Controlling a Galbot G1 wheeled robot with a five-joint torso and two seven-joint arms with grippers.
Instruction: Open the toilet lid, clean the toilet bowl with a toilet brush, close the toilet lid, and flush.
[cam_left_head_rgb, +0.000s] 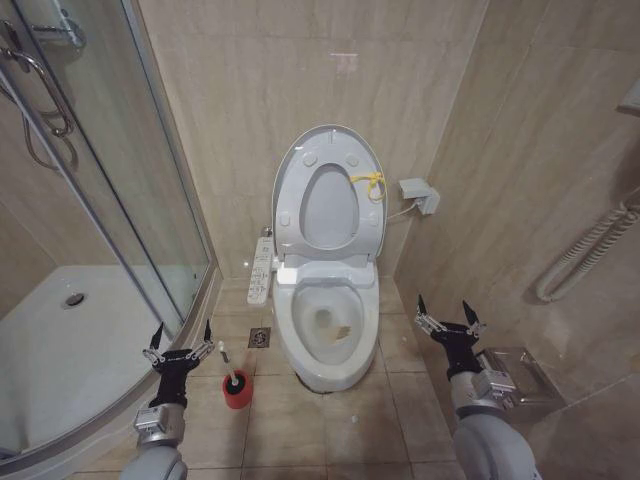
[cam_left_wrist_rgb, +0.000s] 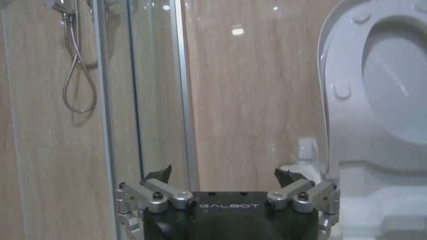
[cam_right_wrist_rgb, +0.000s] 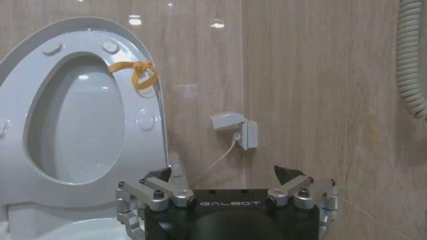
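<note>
While the shower cabin (cam_left_head_rgb: 70, 270) takes the whole left side of the room, the toilet bowl (cam_left_head_rgb: 328, 340) stands in the middle against the tiled back wall, on the tiled floor (cam_left_head_rgb: 300, 420). Its inside is open to the view and the bottom has a yellowish stain. The toilet lid (cam_left_head_rgb: 330, 190) is up and leans on the wall behind the bowl, with the seat ring raised against it; a yellow tie (cam_left_head_rgb: 368, 183) hangs at its right edge. A white button panel (cam_left_head_rgb: 260, 270) sticks out on the left side of the bowl.

On the right wall there is a small white box with a cable (cam_left_head_rgb: 420, 195) and, further right, a coiled hose (cam_left_head_rgb: 585, 255). A metal toilet-paper holder is mounted low on the right wall.

The left gripper (cam_left_head_rgb: 181, 337) hangs low on the left, between the shower cabin and the bowl, its fingers spread apart and holding nothing. The right gripper (cam_left_head_rgb: 446, 314) hangs low on the right of the bowl, also spread wide and empty.

The toilet brush (cam_left_head_rgb: 235, 383) stands in a short red holder (cam_left_head_rgb: 237, 394) on the floor, just to the right of the left gripper and to the left of the bowl, not touched by it.
</note>
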